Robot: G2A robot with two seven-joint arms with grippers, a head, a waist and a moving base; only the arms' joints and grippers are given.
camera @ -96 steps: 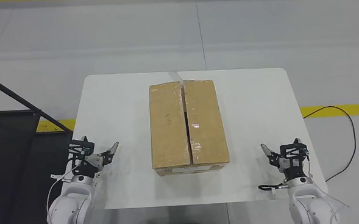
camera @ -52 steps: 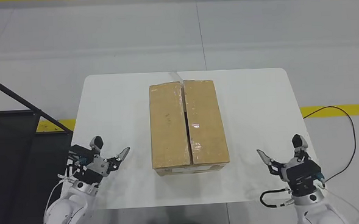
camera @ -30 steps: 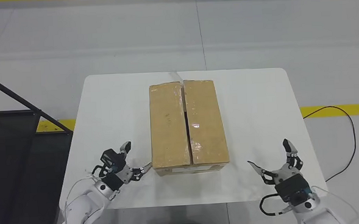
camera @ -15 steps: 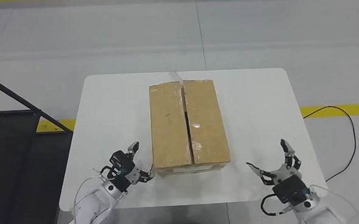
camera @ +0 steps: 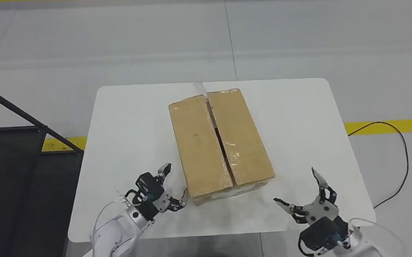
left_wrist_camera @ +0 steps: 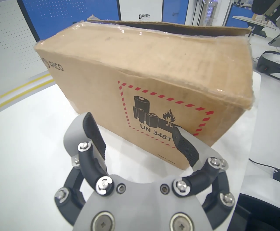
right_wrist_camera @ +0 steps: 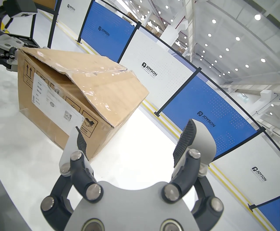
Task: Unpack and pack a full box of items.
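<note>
Top view: the cardboard box (camera: pixel 219 143), flaps shut, has just skewed on the table (camera: pixel 122 133), its near end swinging rightward as the left gripper (camera: pixel 173 188), jaws apart, reached its near-left corner, so unpacking hasn't begun. Left wrist view: one fingertip (left_wrist_camera: pixel 186 148) sits against or just beside the box's side. Right wrist view: the right gripper (right_wrist_camera: pixel 134 125), spread wide, hangs near the table's near-right corner, with bare tabletop between it and the box.

Labels, marks and signs in view

A red-dashed hazard label (left_wrist_camera: pixel 161 122) with battery and flame pictograms sits on the box (left_wrist_camera: pixel 153 54), just ahead of the left gripper (left_wrist_camera: pixel 132 124). A white printed label (right_wrist_camera: pixel 52 100) with a square code and upright-arrow marks (right_wrist_camera: pixel 28 70) lie on the face nearest the right gripper (right_wrist_camera: pixel 134 125). Logo marks (right_wrist_camera: pixel 149 69) stand on wall panels (right_wrist_camera: pixel 175 63) beyond it.
</note>
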